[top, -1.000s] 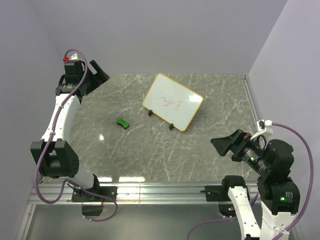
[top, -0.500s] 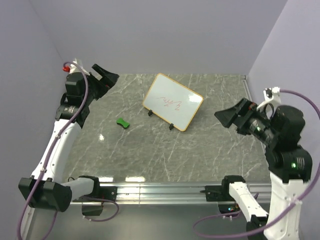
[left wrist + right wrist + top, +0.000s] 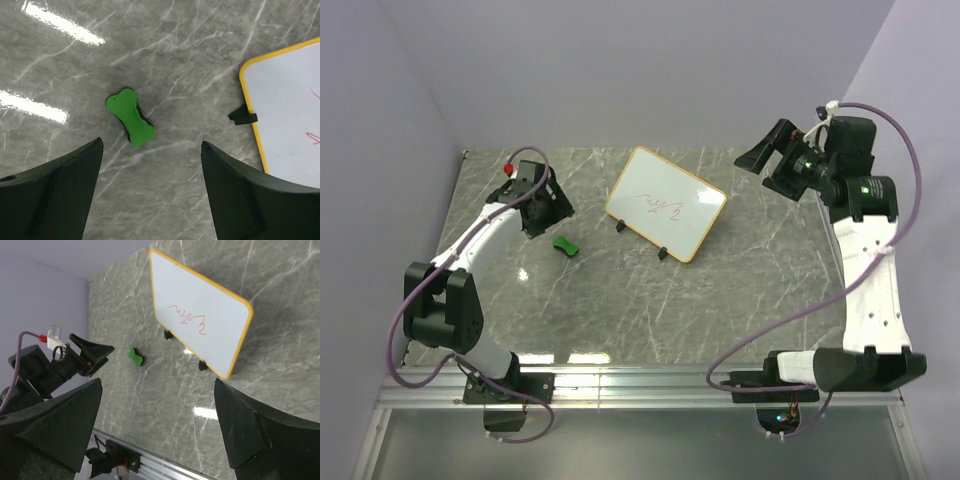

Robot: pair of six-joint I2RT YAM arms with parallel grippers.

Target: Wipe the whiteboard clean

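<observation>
The whiteboard stands tilted on two black feet at the table's back middle, with an orange frame and a red scribble on its face. It also shows in the right wrist view and at the right edge of the left wrist view. A small green eraser lies flat on the table to its left. My left gripper is open and empty, just above the eraser, not touching it. My right gripper is open and empty, held high at the back right, facing the board.
The grey marble table has a metal rail along its near edge. Purple-grey walls close in the back and both sides. My left arm shows in the right wrist view beside the eraser.
My left gripper has come down from the back left corner to just over the green eraser. My right arm has risen from the near right to the back right, beside the board.
</observation>
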